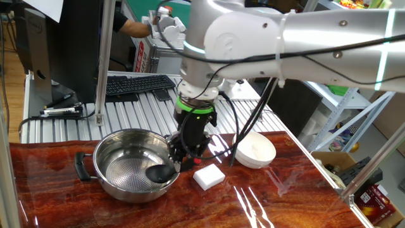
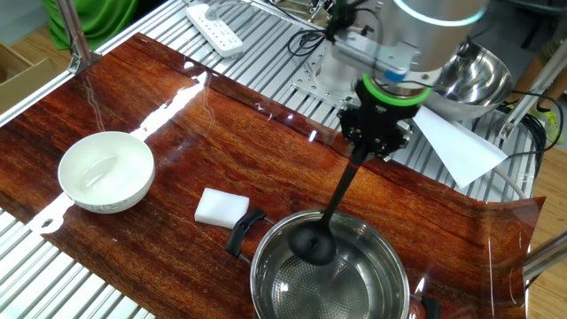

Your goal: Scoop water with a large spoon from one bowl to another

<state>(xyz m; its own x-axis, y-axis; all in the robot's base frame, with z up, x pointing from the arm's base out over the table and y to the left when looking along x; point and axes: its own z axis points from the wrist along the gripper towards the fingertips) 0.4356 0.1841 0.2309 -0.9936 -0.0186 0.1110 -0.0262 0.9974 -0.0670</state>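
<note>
The steel pot (image 1: pixel 130 166) with black side handles stands on the wooden board; it also shows in the other fixed view (image 2: pixel 330 277). The black ladle (image 1: pixel 161 171) has its cup down inside the pot near the rim; in the other fixed view its cup (image 2: pixel 313 245) sits in the pot and the handle slants up. My gripper (image 1: pixel 187 152) is shut on the ladle's handle just beside the pot; it also shows in the other fixed view (image 2: pixel 365 149). The white bowl (image 1: pixel 255 149) stands apart, on the far side of the gripper, and also in the other view (image 2: pixel 106 171).
A white rectangular block (image 1: pixel 209 177) lies on the board between pot and bowl, also in the other fixed view (image 2: pixel 221 206). A keyboard (image 1: pixel 139 83) lies on the metal slats behind. A second steel bowl (image 2: pixel 477 81) and a sheet of paper (image 2: pixel 458 147) sit beyond the board.
</note>
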